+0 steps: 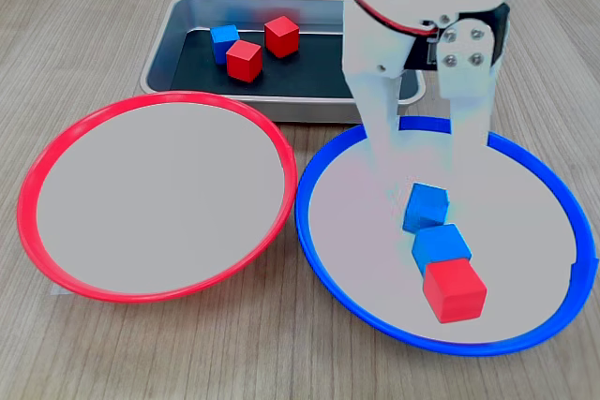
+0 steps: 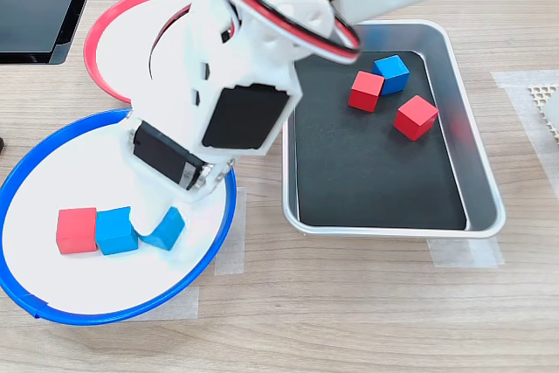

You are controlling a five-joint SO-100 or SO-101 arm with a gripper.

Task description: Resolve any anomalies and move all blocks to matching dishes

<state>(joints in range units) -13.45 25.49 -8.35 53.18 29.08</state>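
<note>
The end effector point(image 1: 424, 196) stood down inside the blue-rimmed dish point(image 1: 330, 164), its two white fingers straddling a tilted blue block point(image 1: 427, 207). In the first exterior view the fingers appeared spread to either side of that cube, but neither view showed clearly whether they pressed it, so I could not tell if it was gripped or let go.

Touching that cube lay a second blue block point(image 1: 441, 244), and against it a red block point(image 1: 455, 291), the three forming a short row toward the dish's near rim in the first exterior view. The red cube was the misplaced one here. The red-rimmed dish point(image 1: 56, 152) sat beside the blue one and held nothing. Three more cubes waited in the grey metal tray point(image 2: 482, 163) toward the far edge of the counter in the first exterior view: one blue cube point(image 2: 391, 73) and two red cubes point(image 2: 367, 91) point(image 2: 416, 117).

The likely trouble came from the crowding. Because the three cubes touched, any lift or sideways motion of the fingers could drag the neighbouring blue cube and nudge the red one toward the rim. A tilted cube, if squeezed off-square, might also slip or pop out. And should the arm return to the tray first, the red cube would stay in the wrong dish.
</note>
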